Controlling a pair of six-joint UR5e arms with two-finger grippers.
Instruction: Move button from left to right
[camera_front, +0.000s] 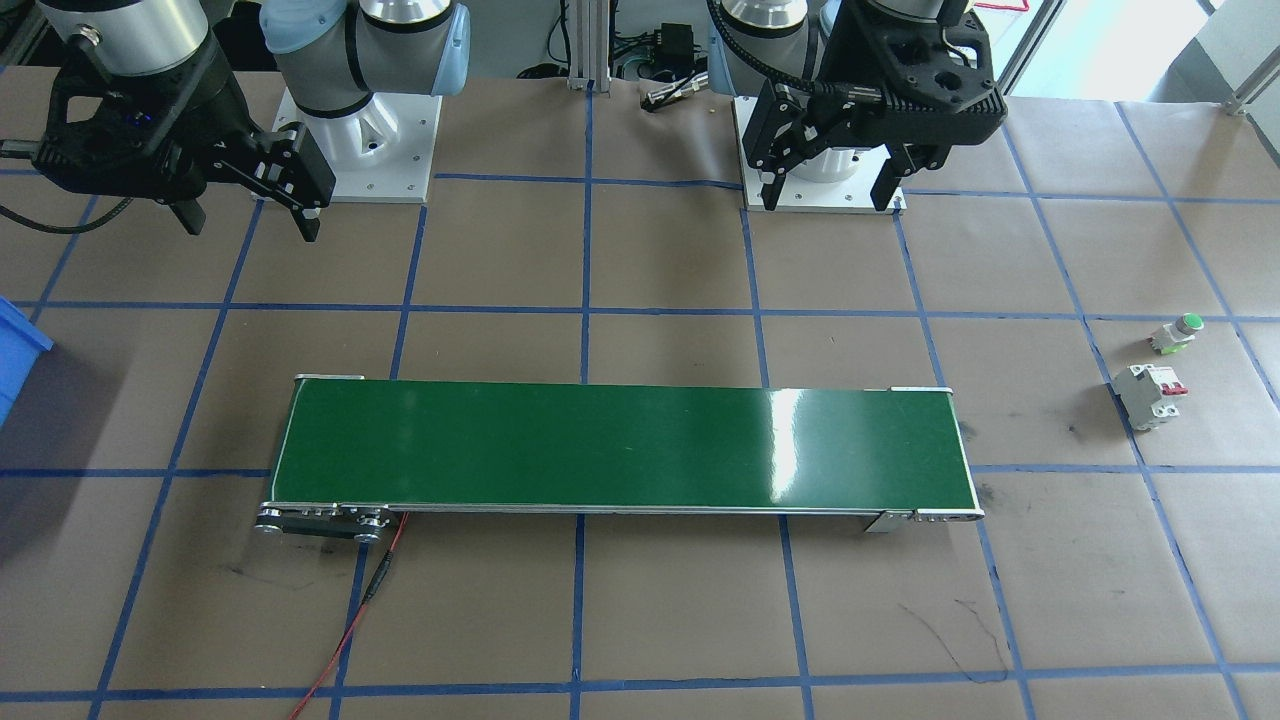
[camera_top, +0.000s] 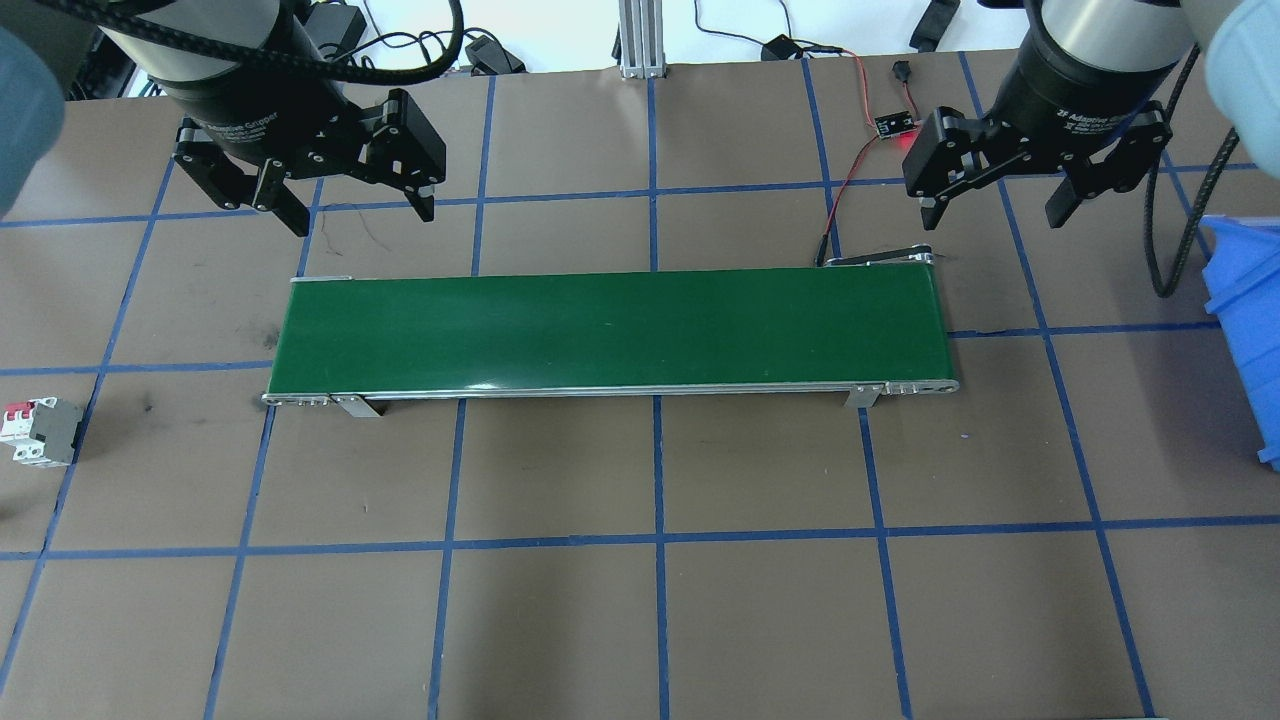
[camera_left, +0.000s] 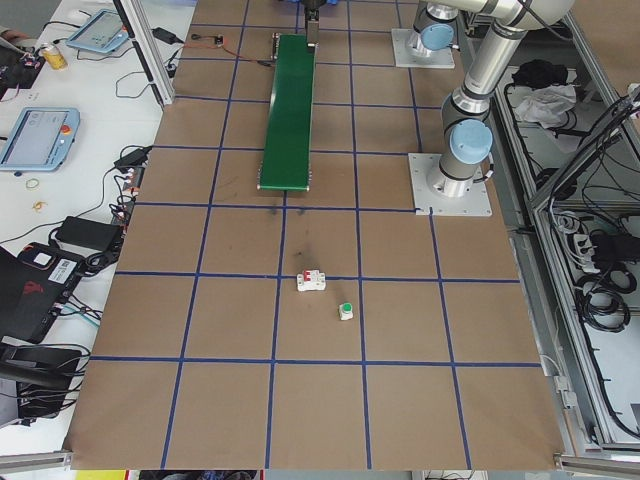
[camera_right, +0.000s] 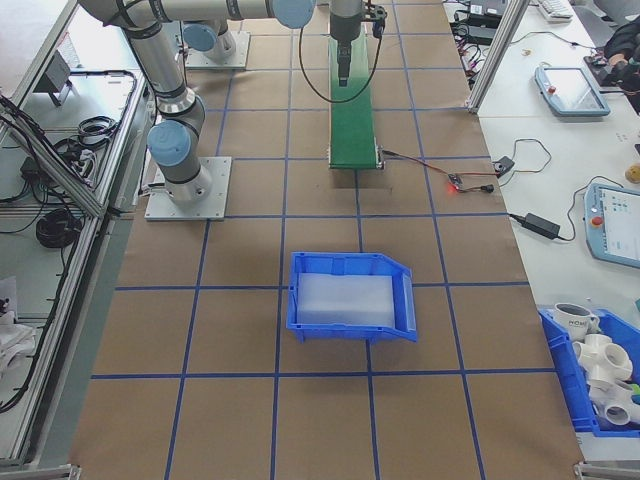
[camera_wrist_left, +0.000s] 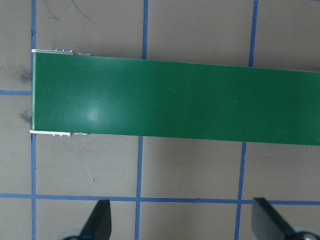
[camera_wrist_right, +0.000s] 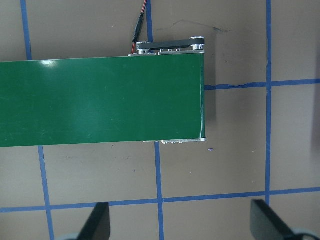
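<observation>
Button (camera_front: 1176, 332) lay just beside the circuit breaker (camera_front: 1148, 394), beyond the overhead view's left edge. Left gripper (camera_top: 355, 205) and right gripper (camera_top: 993, 208) hovered spread, empty.

The conveyor (camera_top: 610, 330) is laid along the table (camera_top: 650, 600) between the two arms. The left gripper (camera_top: 355, 205) is held above the table just behind the conveyor's left end, the right gripper (camera_top: 995, 205) just behind its right end. The button (camera_front: 1175, 333) and the circuit breaker (camera_front: 1150, 395) are set side by side well to the left of the left gripper, apart from each other. The bin (camera_top: 1245, 340) is placed to the right of the right gripper.
</observation>
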